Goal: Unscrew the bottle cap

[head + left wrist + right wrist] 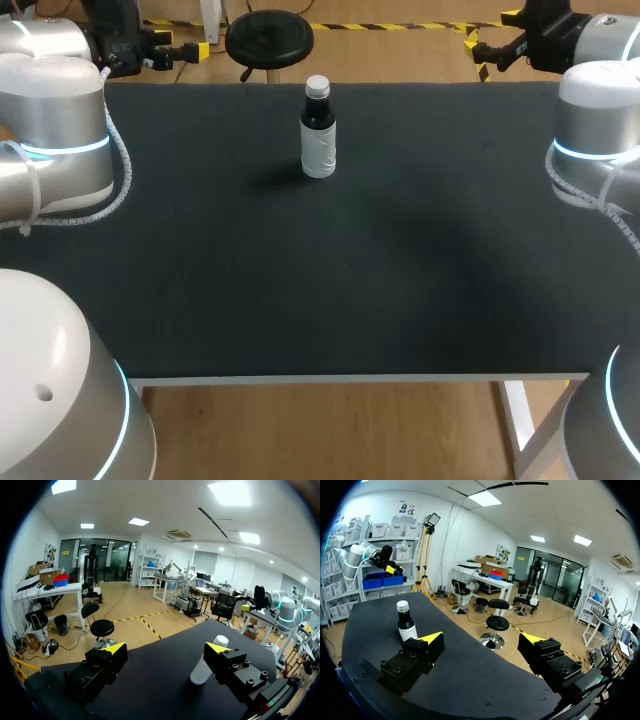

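A small dark bottle (318, 135) with a white label and a pale cap (318, 86) stands upright near the far edge of the black table (350, 270). My left gripper (190, 50) hovers at the far left corner, open and empty. In the left wrist view, the bottle (201, 671) is ahead, partly hidden behind one finger of the gripper (167, 650). My right gripper (490, 32) hangs at the far right corner, also open. From the right wrist, the bottle (406, 625) shows beyond one finger of that gripper (481, 640). Neither gripper touches the bottle.
Bulky silver arm links sit over the table's left side (55, 130) and right side (600, 130). The table's white front edge (350, 378) runs across the near side. Only the bottle stands on the black surface.
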You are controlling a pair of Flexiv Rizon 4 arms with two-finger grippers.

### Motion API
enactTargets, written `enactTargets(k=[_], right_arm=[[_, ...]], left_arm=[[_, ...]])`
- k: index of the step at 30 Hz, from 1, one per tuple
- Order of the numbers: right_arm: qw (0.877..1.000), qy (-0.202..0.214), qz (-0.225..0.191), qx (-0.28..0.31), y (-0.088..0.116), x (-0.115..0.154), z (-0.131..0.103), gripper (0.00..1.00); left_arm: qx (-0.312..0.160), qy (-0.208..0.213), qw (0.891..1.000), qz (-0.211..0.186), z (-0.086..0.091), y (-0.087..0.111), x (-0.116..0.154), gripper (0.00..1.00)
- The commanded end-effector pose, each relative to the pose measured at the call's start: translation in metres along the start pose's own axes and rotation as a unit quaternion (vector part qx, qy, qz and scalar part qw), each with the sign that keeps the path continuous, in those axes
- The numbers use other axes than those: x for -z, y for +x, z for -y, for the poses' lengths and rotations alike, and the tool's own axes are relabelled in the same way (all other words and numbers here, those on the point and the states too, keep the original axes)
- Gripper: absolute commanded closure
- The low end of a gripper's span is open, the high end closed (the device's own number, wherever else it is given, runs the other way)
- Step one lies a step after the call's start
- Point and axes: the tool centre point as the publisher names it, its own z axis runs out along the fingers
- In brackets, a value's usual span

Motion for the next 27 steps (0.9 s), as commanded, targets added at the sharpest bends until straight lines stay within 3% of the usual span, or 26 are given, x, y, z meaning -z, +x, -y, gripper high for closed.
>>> enactTargets(k=[1,14,20,27], right_arm=[[1.0,0.0,0.0,0.0,0.0,0.0,0.0,0.0],[1.0,0.0,0.0,0.0,0.0,0.0,0.0,0.0],[1.0,0.0,0.0,0.0,0.0,0.0,0.0,0.0],[1.0,0.0,0.0,0.0,0.0,0.0,0.0,0.0]], left_arm=[[0.001,0.0,1.0,0.0,0.0,0.0,0.0,0.0],[0.0,0.001,1.0,-0.008,-0.001,-0.001,-0.001,0.0],[-0.017,0.007,0.994,-0.11,-0.013,-0.001,-0.009,0.0],[-0.064,0.032,0.971,-0.228,-0.029,0.003,-0.023,0.0]])
